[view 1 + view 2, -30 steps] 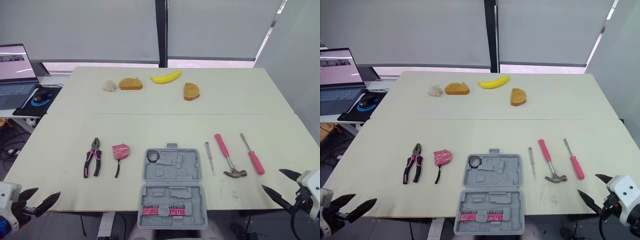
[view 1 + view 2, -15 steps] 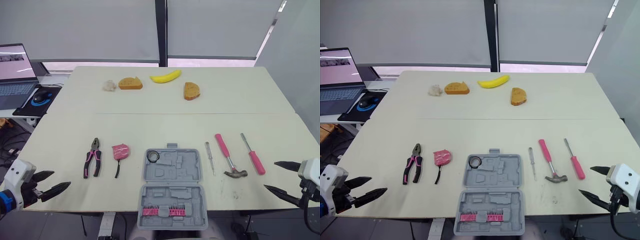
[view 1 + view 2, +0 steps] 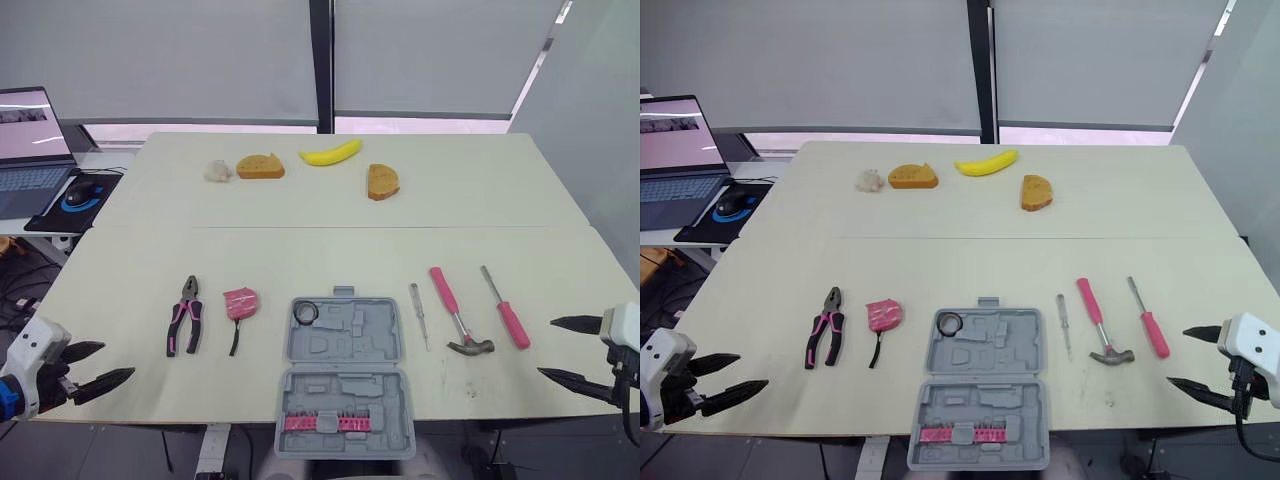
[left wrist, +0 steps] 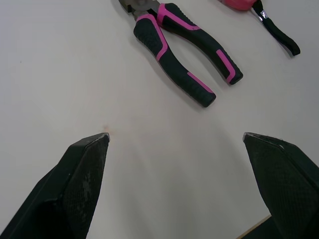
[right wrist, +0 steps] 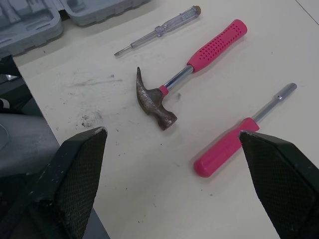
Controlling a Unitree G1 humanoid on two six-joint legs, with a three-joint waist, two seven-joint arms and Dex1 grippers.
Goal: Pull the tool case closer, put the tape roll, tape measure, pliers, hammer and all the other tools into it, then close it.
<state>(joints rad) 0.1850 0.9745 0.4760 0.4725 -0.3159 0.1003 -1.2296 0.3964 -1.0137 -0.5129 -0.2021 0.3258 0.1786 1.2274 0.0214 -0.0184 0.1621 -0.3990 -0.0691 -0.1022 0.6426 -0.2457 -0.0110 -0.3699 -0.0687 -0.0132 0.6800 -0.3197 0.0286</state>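
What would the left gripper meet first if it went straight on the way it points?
Probably the pliers, handle ends first; the open left gripper faces them across the table, though its height is unclear.

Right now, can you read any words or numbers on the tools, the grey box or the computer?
Nothing here can be read as words or numbers.
On the laptop screen: something is showing, but it is too small to read.
On the tool case, tape measure, pliers and hammer: no label, brand or number that I can make out.
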